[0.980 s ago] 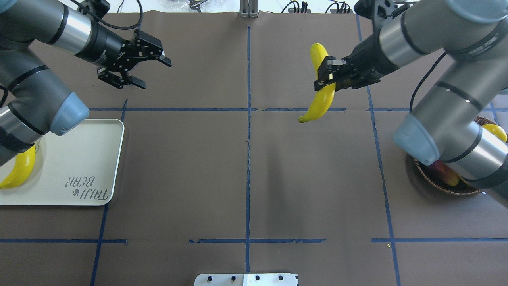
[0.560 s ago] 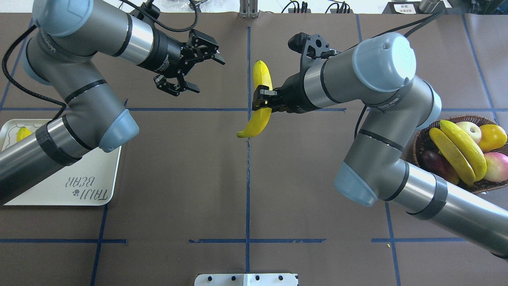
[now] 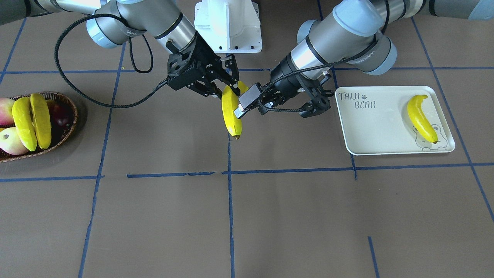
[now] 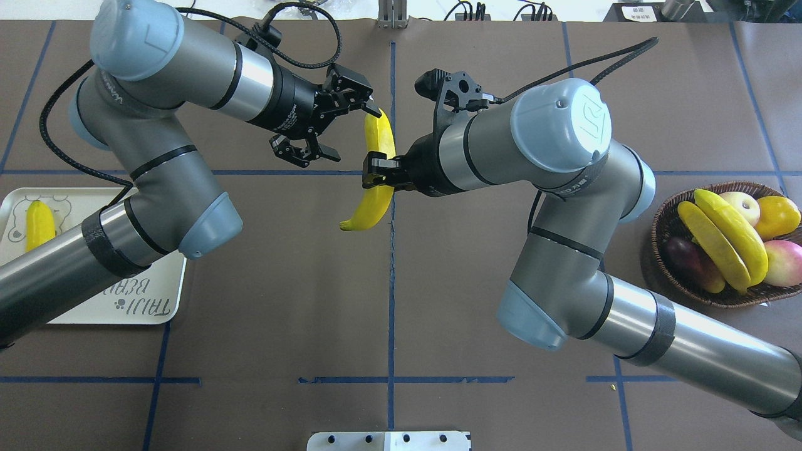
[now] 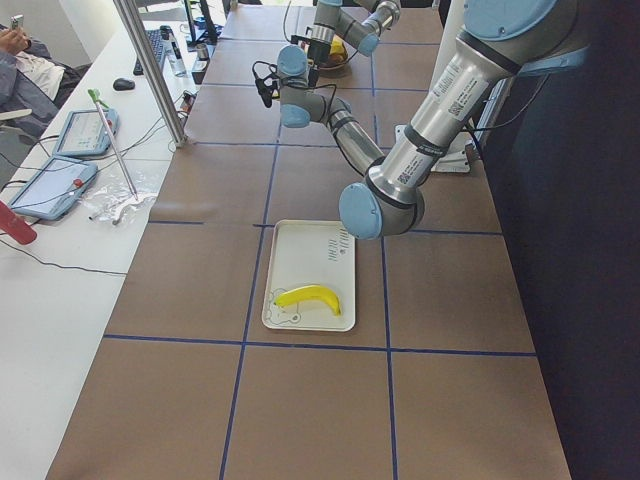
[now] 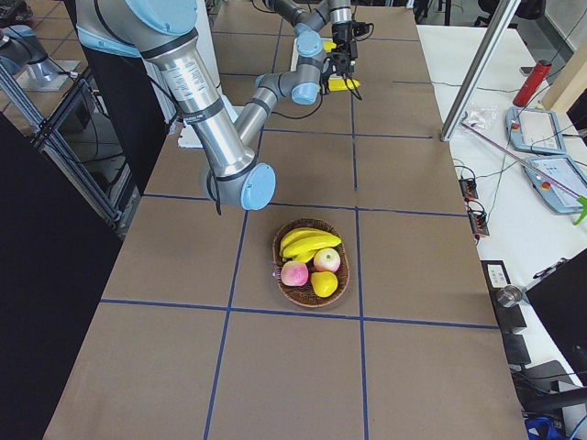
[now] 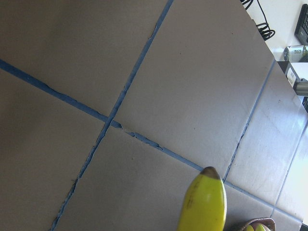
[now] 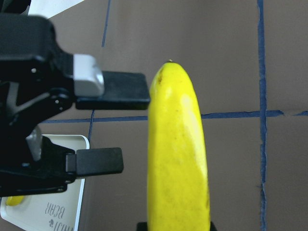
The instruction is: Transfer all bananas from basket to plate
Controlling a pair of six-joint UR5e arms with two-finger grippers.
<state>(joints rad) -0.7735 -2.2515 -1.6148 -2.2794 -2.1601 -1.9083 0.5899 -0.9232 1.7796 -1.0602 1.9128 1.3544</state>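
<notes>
Off-white plate | print "TAIJI BEAR" | one banana on it

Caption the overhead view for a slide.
Handover mid-table: right gripper holds a banana, open left gripper at its far end; two bananas in the basket, one on the plate.

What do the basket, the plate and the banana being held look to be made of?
Basket: woven brown wicker, matte, with a braided rim. Plate: smooth and off-white, likely plastic or melamine, judging by its moulded rounded rim and printed lettering. Held banana: glossy, even yellow with a soft highlight, hinting at a plastic replica, though real fruit cannot be ruled out.
</notes>
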